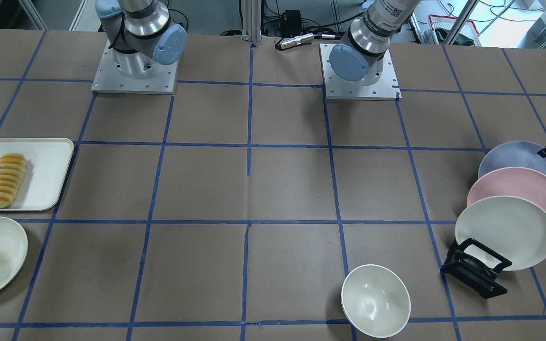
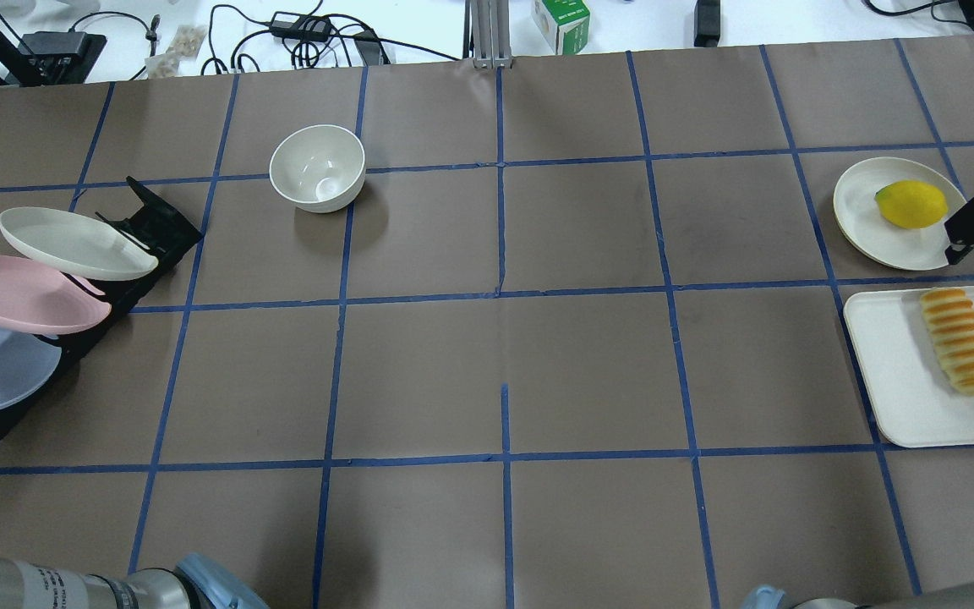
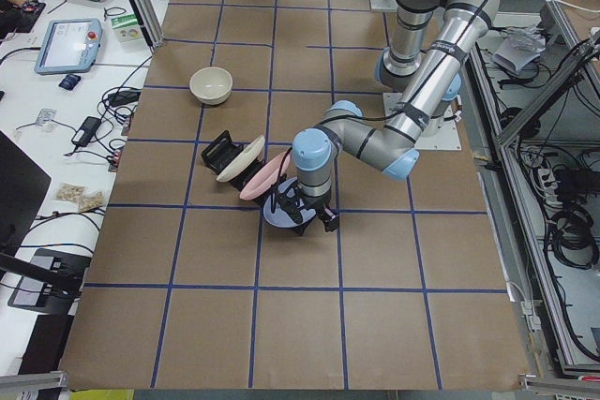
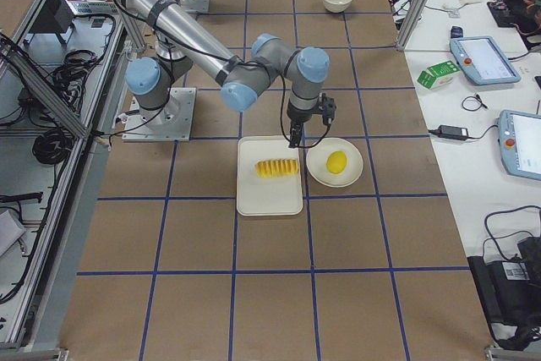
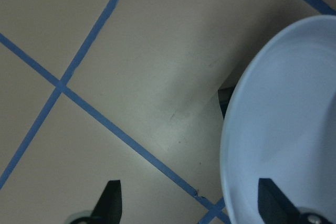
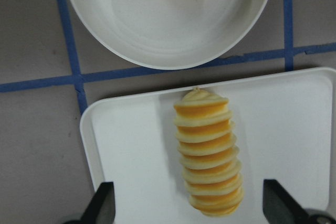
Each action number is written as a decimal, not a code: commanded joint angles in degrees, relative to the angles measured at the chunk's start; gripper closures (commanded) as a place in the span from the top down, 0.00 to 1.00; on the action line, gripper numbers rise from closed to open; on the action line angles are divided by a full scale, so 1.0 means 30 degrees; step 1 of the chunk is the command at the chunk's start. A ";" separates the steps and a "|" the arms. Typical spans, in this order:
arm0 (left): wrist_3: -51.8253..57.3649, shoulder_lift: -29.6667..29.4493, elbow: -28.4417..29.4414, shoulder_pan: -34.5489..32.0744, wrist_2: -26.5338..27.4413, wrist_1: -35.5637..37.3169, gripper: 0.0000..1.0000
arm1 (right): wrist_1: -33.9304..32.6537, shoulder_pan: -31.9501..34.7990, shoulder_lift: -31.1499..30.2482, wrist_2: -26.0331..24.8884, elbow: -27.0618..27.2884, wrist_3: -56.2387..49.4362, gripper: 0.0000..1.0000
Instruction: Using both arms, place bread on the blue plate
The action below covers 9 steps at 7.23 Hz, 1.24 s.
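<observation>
A white label with a square code sits on the left arm, its print too small to read. The print on the green carton beyond the desk's far edge is also too small to read.

The left gripper is released, its jaws spread wide and holding nothing. One fingertip hangs over the face of the blue plate and the other over bare tabletop, so the plate's rim lies between them; whether either touches it cannot be told. The blue plate leans in a black rack on the desk's left side, in the slot nearest the robot's side. A pink plate comes next and a cream-white plate sits farthest out.

The right gripper is likewise released and empty, its jaws set wide to either side of one end of the bread without touching it. The bread lies crosswise on a white tray on the desk's right side. Just beyond the tray, toward the far edge, a yellow fruit rests on a cream plate.

A white bowl stands alone near the far edge, left of the middle and well apart from both grippers. Blue tape lines grid the brown tabletop.
</observation>
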 commanded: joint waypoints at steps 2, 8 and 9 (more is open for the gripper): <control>0.0017 -0.0168 -0.0128 -0.0088 -0.0234 -0.0249 0.25 | -0.1977 -0.0948 0.1844 -0.1019 0.1144 -0.0195 1.00; 0.0107 0.0122 0.0193 -0.0583 -0.0206 -0.0194 0.00 | -0.5847 -0.0947 0.3690 -0.2287 0.2497 -0.1418 1.00; 0.0107 0.0357 0.0339 -0.1080 -0.0118 -0.0310 0.00 | -0.5588 -0.0773 0.3666 -0.2170 0.2525 -0.1280 1.00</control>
